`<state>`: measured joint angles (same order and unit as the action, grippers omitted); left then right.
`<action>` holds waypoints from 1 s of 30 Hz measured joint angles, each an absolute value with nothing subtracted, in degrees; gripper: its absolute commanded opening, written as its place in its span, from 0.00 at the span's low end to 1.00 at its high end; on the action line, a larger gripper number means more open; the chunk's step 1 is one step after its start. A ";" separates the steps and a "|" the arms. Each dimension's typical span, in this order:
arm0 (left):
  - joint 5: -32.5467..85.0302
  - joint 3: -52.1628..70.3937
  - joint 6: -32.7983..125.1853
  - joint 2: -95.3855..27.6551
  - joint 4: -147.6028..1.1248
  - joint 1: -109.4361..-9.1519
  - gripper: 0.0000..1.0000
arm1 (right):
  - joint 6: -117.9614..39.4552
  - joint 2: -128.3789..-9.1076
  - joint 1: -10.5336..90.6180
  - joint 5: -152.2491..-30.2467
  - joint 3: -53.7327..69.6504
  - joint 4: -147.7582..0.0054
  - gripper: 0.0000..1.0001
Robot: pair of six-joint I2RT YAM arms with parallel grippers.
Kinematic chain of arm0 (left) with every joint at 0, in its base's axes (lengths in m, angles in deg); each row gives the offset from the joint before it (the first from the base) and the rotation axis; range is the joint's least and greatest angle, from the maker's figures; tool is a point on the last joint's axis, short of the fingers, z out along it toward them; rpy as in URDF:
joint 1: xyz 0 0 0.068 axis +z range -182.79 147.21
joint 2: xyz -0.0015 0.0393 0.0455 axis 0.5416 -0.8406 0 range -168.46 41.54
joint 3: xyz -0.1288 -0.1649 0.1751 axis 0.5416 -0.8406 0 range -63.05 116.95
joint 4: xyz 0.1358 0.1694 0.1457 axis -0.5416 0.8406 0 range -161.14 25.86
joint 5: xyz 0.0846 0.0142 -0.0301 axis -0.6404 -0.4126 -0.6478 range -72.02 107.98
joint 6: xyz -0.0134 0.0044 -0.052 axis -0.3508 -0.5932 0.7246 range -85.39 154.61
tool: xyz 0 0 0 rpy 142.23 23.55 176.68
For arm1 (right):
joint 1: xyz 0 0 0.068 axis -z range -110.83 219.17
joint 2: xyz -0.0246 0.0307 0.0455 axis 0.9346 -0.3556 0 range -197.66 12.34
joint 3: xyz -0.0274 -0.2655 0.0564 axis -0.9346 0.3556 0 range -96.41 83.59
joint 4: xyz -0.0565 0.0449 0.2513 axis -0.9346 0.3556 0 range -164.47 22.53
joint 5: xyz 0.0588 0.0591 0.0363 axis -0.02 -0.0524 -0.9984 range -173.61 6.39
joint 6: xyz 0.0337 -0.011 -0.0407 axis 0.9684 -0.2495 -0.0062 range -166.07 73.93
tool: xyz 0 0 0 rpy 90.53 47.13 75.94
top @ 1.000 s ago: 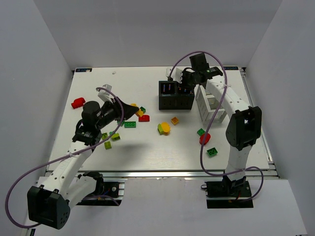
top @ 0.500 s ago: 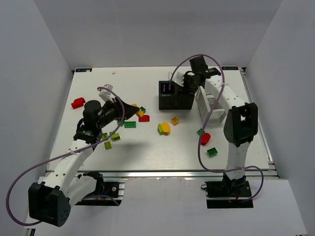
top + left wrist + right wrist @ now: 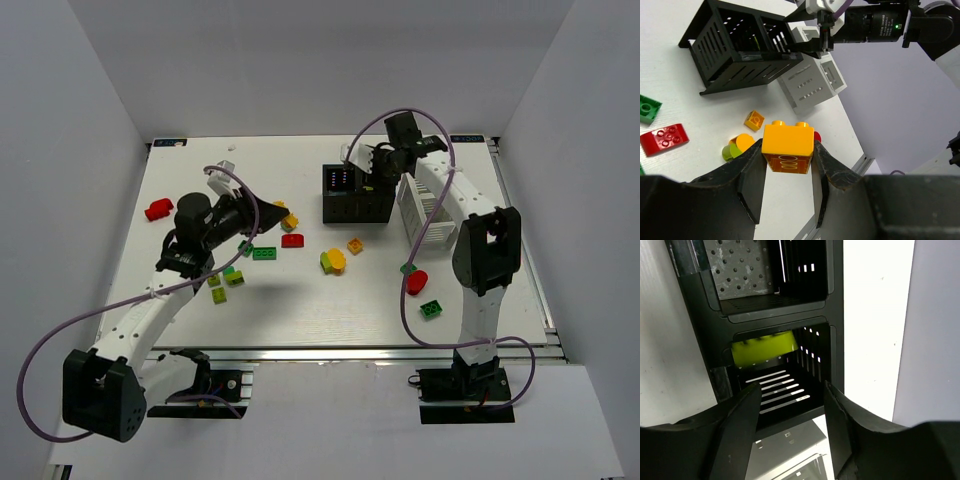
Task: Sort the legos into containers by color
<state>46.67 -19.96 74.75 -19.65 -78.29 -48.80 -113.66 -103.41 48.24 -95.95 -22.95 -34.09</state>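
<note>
- Fingers (image 3: 751, 172) of the left gripper (image 3: 787, 162) are clenched on an orange brick (image 3: 788, 145). It sits studs up, with an oval mark on its lower face.
- We see that grasp best from the left wrist view. From the top view the brick shows at the left gripper's fingertips.
- On the right gripper (image 3: 791, 390), the fingers (image 3: 742, 425) are spread with nothing between them.
- The right wrist view looks down into the black box (image 3: 782, 322). A lime brick (image 3: 765, 347) lies in the compartment under the fingers, against the partition wall.
- The top view puts the right gripper (image 3: 368, 160) over the far side of the black box (image 3: 357, 205). A little of the lime brick shows from there.
- A white basket (image 3: 425, 215) stands just beside the black box, on its right.
- We note the left gripper is held above the table (image 3: 300, 320), left of centre and well apart from both containers.
- Between it and the box lie a red brick (image 3: 293, 240), a green plate (image 3: 264, 253), a yellow-and-lime stack (image 3: 333, 261) and a small orange cube (image 3: 355, 245).
- Along the right arm lie a green brick (image 3: 408, 268), a rounded red brick (image 3: 417, 281) and a second green brick (image 3: 431, 308), all nearer the table's right edge.
- Near the left edge a red piece (image 3: 158, 209) lies alone.
- Three lime pieces (image 3: 219, 295) sit by the left arm.
</note>
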 measured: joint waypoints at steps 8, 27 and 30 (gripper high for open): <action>46.65 -15.96 74.95 -25.61 -80.02 -52.13 0.17 | -107.69 -102.36 50.75 -100.60 -23.12 -35.12 0.54; 42.06 7.97 70.86 -52.67 -80.70 -57.92 0.17 | -70.03 -68.96 59.28 -134.22 17.57 -71.38 0.00; 40.50 11.10 70.51 -56.65 -80.57 -58.84 0.17 | -67.54 -68.72 59.37 -134.92 19.24 -72.62 0.00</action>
